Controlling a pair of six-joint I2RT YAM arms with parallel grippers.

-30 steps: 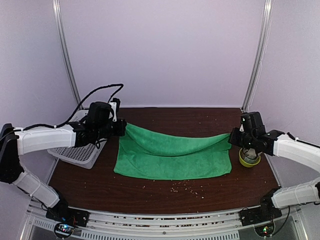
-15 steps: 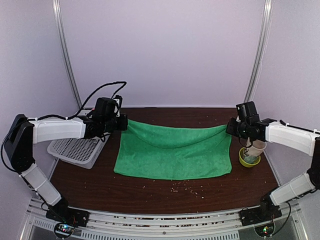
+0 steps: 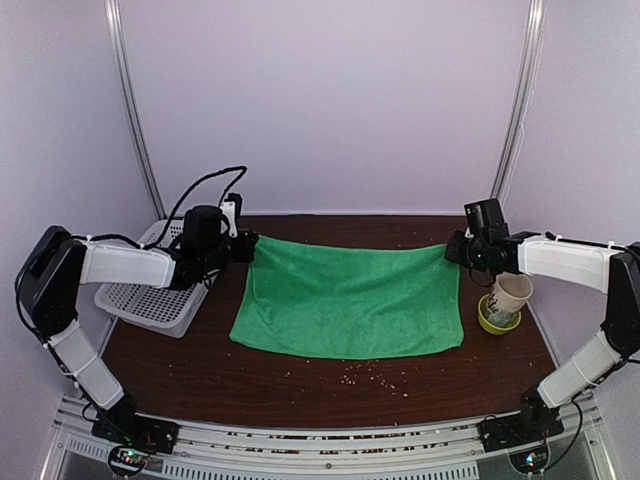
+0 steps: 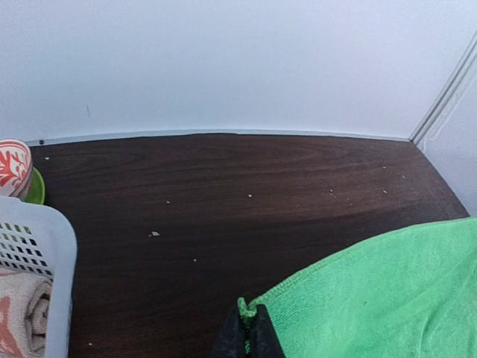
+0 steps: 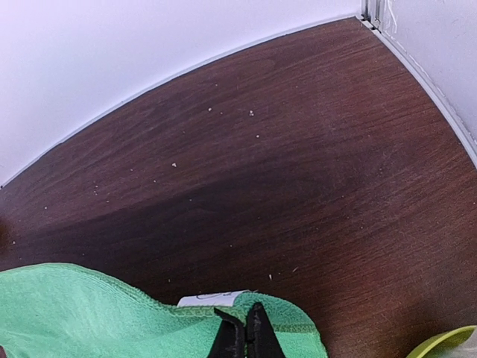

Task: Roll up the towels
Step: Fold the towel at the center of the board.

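Note:
The green towel (image 3: 348, 298) lies spread on the dark table, its far edge pulled almost straight between my two grippers. My left gripper (image 3: 246, 245) is shut on the towel's far left corner, seen pinched in the left wrist view (image 4: 249, 312). My right gripper (image 3: 452, 252) is shut on the far right corner, seen with its white label in the right wrist view (image 5: 246, 317). The pinkish-beige printed towel (image 4: 19, 317) lies in the white basket (image 3: 150, 295) at the left; it is hard to make out in the top view.
A paper cup (image 3: 508, 297) stands in a yellow-green bowl (image 3: 495, 321) at the right, near my right arm. A red-patterned cup (image 4: 13, 165) sits behind the basket. Crumbs (image 3: 372, 374) are scattered on the table in front of the towel.
Both grippers have moved toward the back wall with the towel's far corners. The folded-over far edge has been drawn back and the towel now lies nearly flat.

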